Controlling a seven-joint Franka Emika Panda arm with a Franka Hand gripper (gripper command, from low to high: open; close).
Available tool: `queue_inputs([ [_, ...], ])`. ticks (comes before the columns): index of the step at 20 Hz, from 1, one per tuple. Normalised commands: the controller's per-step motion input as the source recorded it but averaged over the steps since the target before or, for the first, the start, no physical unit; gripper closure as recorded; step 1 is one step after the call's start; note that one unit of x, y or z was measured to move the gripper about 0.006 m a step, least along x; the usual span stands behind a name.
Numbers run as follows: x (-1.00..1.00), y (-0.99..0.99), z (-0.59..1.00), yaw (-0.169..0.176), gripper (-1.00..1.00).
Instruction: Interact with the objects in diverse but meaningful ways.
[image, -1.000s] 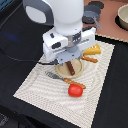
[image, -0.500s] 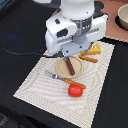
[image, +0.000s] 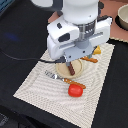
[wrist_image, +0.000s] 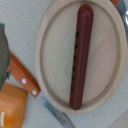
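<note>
A: Going from the exterior view's left — the fork (image: 51, 76) lies on the striped mat (image: 35, 90), then the red tomato (image: 75, 90) sits near us, just beside the round tan plate (image: 63, 73). The brown sausage stick (image: 71, 68) lies along the plate's middle, and the arm hangs right over it.

B: So the step looks like a pick of the sausage. What does the gripper (image: 75, 56) hold?

A: Nothing — its fingers are part open, and the wrist view shows only an edge of them. That view does show the sausage alone on the plate, nothing touching it.

B: Then I'd come straight down, jaws set across the stick's narrow width near its middle, so it doesn't tip when lifted. Stay clear of the orange-handled knife (wrist_image: 23, 76) just beside the plate's rim, and the golden-yellow bread loaf (wrist_image: 13, 105) a little beyond it.

A: And against the earlier frames?

B: The arm has moved higher and now sits further to the right. The sausage, tomato and cutlery haven't shifted.
</note>
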Motion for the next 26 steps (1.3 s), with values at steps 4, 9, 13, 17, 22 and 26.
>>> queue_inputs([
  [4, 0.01, -0.19, 0.03, 0.162, -1.0],
  [9, 0.19, -0.34, 0.25, 0.105, -1.0],
  [13, 0.31, -0.43, 0.36, 0.071, -1.0],
  [17, 0.39, -0.56, 0.31, 0.053, -1.0],
  [22, 0.36, -0.59, 0.27, 0.067, -1.0],
  [26, 0.18, -0.55, 0.1, 0.13, -1.0],
])
